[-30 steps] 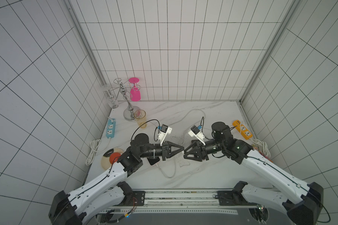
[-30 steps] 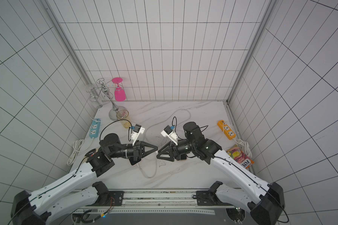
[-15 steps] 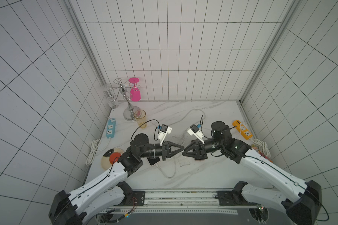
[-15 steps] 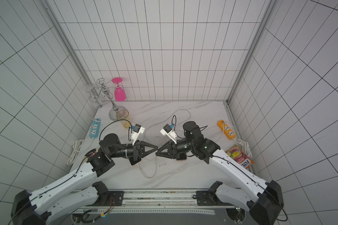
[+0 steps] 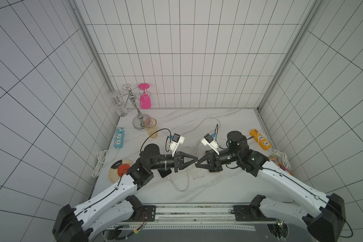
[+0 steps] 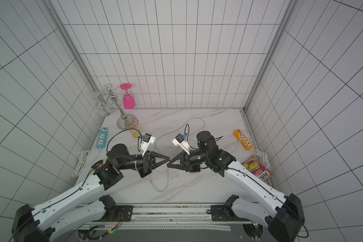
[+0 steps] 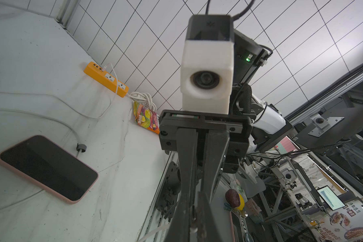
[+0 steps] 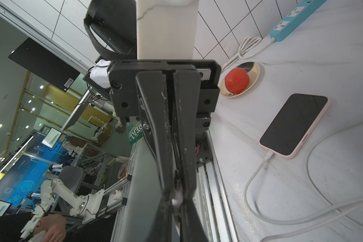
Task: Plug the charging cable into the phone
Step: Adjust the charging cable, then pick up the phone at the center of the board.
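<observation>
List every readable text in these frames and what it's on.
"FOX", cut off: snack packet near the orange power strip.
"FRUITS": same snack packet.
"REAL", start hidden: green bag beyond the table, right wrist view.
Poster beyond the table, left wrist view: characters too small to read.
Orange power strip, blue power strip: markings too small.

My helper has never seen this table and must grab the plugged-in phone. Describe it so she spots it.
Find the dish with the red fruit at the table's left. The phone lies beside it, under the left arm, in a pink case. Unlike the other phone, a white cable is plugged into its end.
</observation>
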You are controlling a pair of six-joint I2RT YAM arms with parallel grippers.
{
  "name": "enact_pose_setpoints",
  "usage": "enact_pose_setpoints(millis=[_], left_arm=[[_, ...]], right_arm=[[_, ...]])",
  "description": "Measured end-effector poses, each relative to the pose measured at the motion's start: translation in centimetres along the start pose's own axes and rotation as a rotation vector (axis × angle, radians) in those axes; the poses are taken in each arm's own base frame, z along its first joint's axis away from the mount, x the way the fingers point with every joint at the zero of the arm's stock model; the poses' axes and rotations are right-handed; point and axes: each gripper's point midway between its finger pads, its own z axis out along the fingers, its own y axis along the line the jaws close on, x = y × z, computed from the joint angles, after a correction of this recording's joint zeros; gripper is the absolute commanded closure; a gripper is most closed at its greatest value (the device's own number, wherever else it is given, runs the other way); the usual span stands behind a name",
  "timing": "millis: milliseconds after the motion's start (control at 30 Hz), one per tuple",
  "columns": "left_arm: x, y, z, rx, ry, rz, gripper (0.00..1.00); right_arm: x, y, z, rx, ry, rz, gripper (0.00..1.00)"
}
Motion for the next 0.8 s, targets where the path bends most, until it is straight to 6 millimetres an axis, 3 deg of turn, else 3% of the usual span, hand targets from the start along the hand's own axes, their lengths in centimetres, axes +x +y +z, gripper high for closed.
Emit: enact_pose_setpoints(millis=[67,100,200,300,400,567,667,800], left_arm=[[0.0,0.1,0.0,-0.004,-0.002,-0.001,0.54],[0.0,0.2,0.0,-0.011,-0.006,-0.003,0.3],[-0.2,0.8,-0.5,-0.064,-0.03,-0.013,0.02],[-0.9,1.8,-1.8,-0.179,-0.09,-0.035,0.01],[-2.8,3.5,-4.2,-0.35,-0.213,-0.088,0.01],[-5.5,8.3,-7.5,-0.614,-0.335,-0.215,0.01],[-5.3,12.0,-6.2,-0.738,-0.243,-0.323,0.02],[-3.4,16.2,-2.3,-0.886,-0.053,-0.424,0.02]], right_arm=[[0.0,-0.1,0.0,0.002,-0.002,0.0,1.0],[0.0,-0.1,0.0,0.004,-0.002,0.0,1.0],[0.2,-0.5,0.0,0.017,-0.003,0.008,1.0],[0.6,-1.2,-0.6,0.051,-0.019,0.021,1.0],[1.2,-2.5,-1.7,0.13,-0.051,0.053,1.0],[2.7,-6.8,-5.3,0.439,-0.138,0.185,1.0],[4.4,-10.4,-8.9,0.684,-0.203,0.327,1.0],[9.0,-13.9,-13.2,0.949,-0.256,0.533,1.0]])
